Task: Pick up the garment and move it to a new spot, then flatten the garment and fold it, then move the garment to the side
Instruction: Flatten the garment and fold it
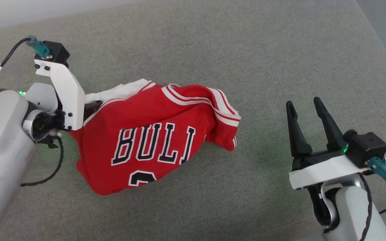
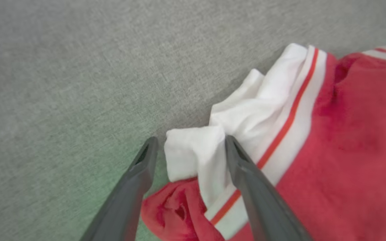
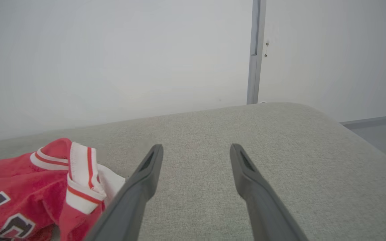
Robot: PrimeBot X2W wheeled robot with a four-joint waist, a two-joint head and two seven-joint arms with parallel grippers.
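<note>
Now my left gripper [image 2: 190, 142] stands wide open astride a white fold [image 2: 193, 150] at the left edge of the crumpled Bulls jersey [image 1: 152, 134] on the grey cushion [image 1: 213, 40], holding nothing. Well right of the jersey, my right gripper [image 1: 303, 101] gapes empty. Pickup step, I judge: next, pinch that fold and lift.

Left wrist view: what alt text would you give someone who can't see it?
The left gripper, its two dark fingers open, frames a bunched white fold of a crumpled red jersey with red-and-white striped trim. The jersey lies on a grey fabric surface.
</note>
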